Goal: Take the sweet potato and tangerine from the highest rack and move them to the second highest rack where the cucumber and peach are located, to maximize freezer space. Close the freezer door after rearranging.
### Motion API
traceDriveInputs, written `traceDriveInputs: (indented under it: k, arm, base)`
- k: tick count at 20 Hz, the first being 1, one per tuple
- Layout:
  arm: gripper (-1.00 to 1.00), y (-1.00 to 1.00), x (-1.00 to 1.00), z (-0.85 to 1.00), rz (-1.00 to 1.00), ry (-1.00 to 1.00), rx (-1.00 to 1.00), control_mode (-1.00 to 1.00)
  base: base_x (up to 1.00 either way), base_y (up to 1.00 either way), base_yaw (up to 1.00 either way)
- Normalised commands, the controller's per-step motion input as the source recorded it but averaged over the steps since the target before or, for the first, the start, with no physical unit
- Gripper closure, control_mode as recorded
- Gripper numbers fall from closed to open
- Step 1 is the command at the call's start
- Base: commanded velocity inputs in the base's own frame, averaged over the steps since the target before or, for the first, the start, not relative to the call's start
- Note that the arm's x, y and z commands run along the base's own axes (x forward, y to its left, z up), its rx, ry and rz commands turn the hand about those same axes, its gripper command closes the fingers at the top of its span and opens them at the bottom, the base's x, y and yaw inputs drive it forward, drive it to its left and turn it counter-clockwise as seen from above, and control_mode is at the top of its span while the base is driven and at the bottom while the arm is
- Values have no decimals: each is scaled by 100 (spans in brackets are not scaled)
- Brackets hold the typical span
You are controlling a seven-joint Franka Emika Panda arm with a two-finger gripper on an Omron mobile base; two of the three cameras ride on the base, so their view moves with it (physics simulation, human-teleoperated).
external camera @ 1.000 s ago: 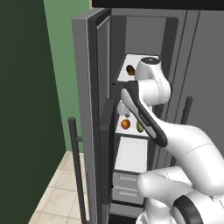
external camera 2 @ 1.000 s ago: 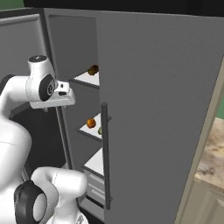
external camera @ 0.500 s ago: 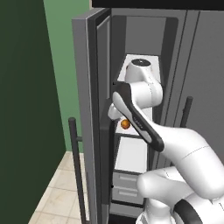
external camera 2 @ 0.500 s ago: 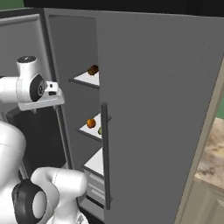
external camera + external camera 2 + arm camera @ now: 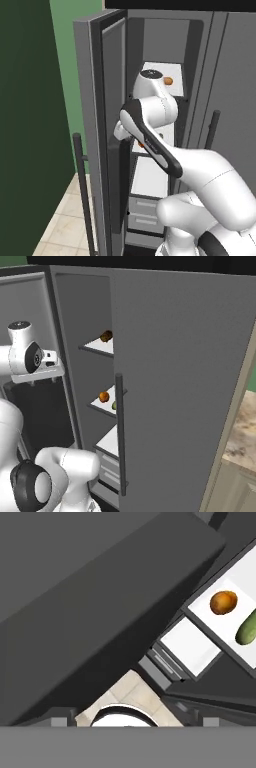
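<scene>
1. While the freezer door stands swung wide open at the left of the freezer, the white arm reaches up in front of the opening, its hand turned toward the door side in the left base view.
2. The gripper's fingers are not visible clearly in any view, so I cannot tell whether they are spread or pressed together; nothing shows as held.
3. On the highest rack, seen in the right base view, the sweet potato lies near the front edge; it is too small to tell which way its long axis runs.
4. The tangerine sits on that same top shelf in the left base view, just right of the arm's upper joint and level with it.
5. On the second highest rack, the hand view shows the peach and the cucumber side by side but apart.
6. The cucumber's long axis runs diagonally in the hand view, from lower left to upper right, its far end cut off by the picture's edge.
7. Both lie toward the upper right of the hand view, well away from the hand, with grey drawers and the lowest shelf between.
8. The dark inner face of the door spans the upper left of that view.
9. In the right base view, the peach rests near the middle shelf's front edge, well right of and lower than the hand.
</scene>
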Motion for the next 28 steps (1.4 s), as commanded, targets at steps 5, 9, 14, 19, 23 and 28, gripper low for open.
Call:
traceDriveInputs:
  k: [5,9,14,19,23,28]
  arm:
    - [-100,25,0,0,0,0,5,-100]
    - [-100,-23,-10,19,-10,-35,4,-100]
    - [-100,-53,-11,53,-14,-45,11,-100]
    - [-100,-64,0,63,-4,-24,20,-100]
    - [-100,-67,11,58,-3,-12,22,-100]
    - [-100,-39,40,57,-8,-4,23,-100]
  base:
    - [0,0,0]
    - [0,0,0]
    - [0,0,0]
    - [0,0,0]
    - [0,0,0]
    - [0,0,0]
